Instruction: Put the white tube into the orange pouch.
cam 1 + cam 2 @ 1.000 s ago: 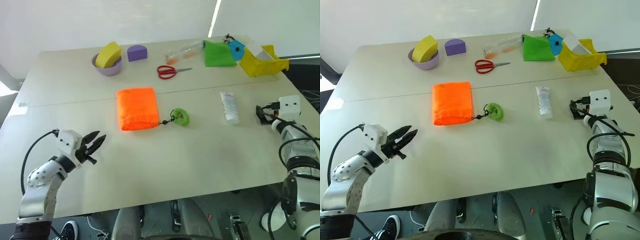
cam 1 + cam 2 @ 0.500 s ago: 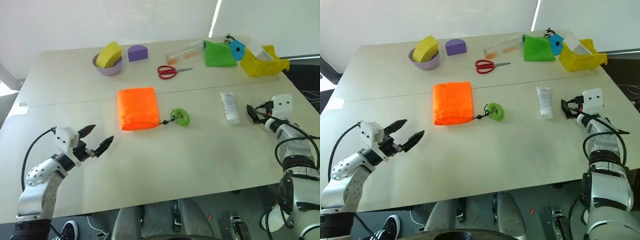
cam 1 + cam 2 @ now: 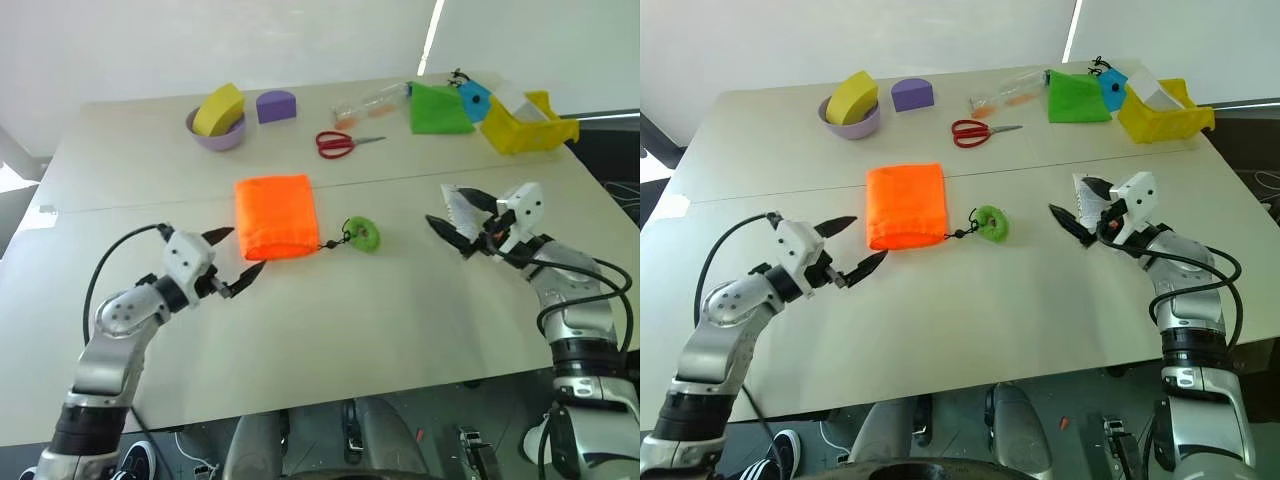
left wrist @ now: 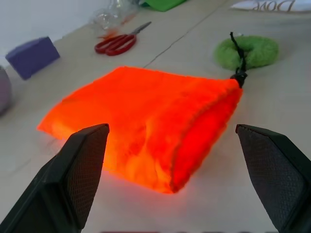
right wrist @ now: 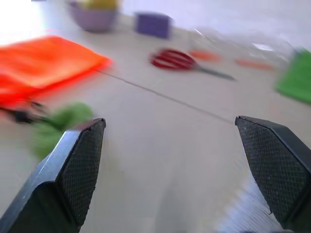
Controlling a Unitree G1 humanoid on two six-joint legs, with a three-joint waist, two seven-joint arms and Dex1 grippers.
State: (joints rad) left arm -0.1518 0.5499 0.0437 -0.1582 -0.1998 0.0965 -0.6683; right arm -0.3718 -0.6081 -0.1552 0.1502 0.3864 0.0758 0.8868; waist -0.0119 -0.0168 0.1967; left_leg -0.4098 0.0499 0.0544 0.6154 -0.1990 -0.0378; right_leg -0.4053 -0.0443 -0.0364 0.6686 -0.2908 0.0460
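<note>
The orange pouch (image 3: 275, 217) lies flat mid-table, its black cord running to a green ring toggle (image 3: 361, 234) on its right. My left gripper (image 3: 238, 252) is open just off the pouch's near left corner, pointing at it; the left wrist view has the pouch (image 4: 146, 121) between the spread fingers. The white tube (image 3: 453, 198) lies right of the toggle, its near part hidden behind my right gripper (image 3: 1070, 195). That gripper is open and hovers over the tube, pointing left toward the toggle, with nothing held.
Along the far edge stand a purple bowl (image 3: 215, 135) with a yellow sponge, a purple block (image 3: 275, 105), red scissors (image 3: 340, 143), a clear bottle (image 3: 370, 100), a green cloth (image 3: 438, 108) and a yellow bin (image 3: 522, 125).
My left gripper opened and moved right and forward to the pouch's near corner. The right arm swung left from the table's right edge to over the tube, staying open.
</note>
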